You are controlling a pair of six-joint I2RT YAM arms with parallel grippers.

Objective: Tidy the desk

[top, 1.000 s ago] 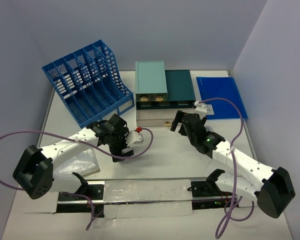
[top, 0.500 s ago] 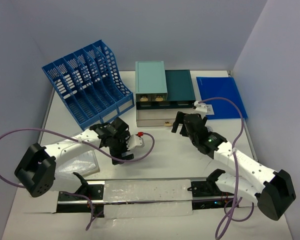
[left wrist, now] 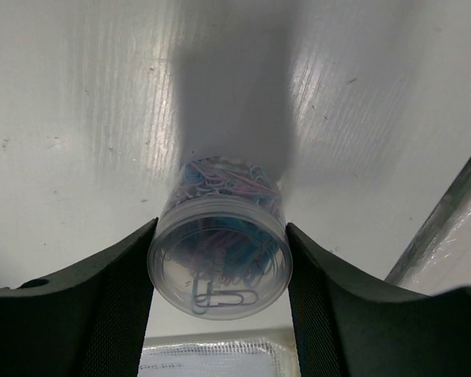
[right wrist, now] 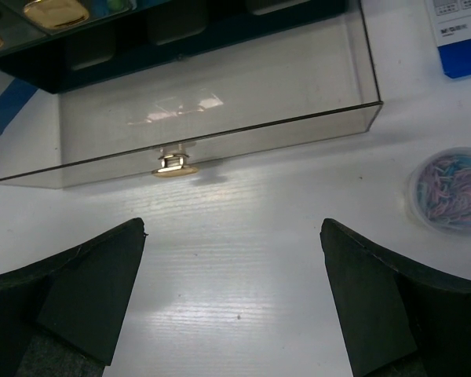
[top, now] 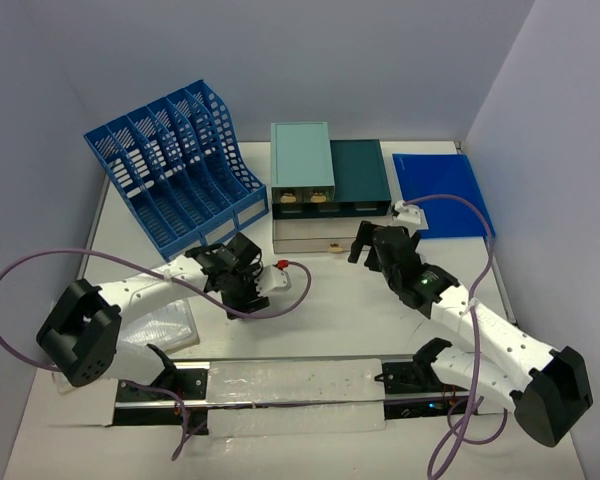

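On the white desk [top: 330, 310] my left gripper [top: 248, 293] points down, and its jaws are closed against both sides of a clear round jar of coloured paper clips [left wrist: 220, 275]. The jar stands upright on the desk in the left wrist view, between my left gripper [left wrist: 220, 228] fingers. My right gripper [top: 372, 245] [right wrist: 232, 228] is open and empty over bare desk, just in front of a clear pulled-out drawer [right wrist: 188, 118] with a gold knob [right wrist: 173, 163].
A blue file rack [top: 175, 170] stands back left, with light teal [top: 302, 160] and dark teal [top: 358, 172] drawer boxes at back centre. A blue folder [top: 442, 190] lies back right. A clear mesh pouch [top: 160, 325] lies near left. A second tub of clips [right wrist: 447, 191] sits right of the drawer.
My left gripper has lowered a little toward the near left and its jaws have closed from wide open onto the jar. The right arm has barely moved.
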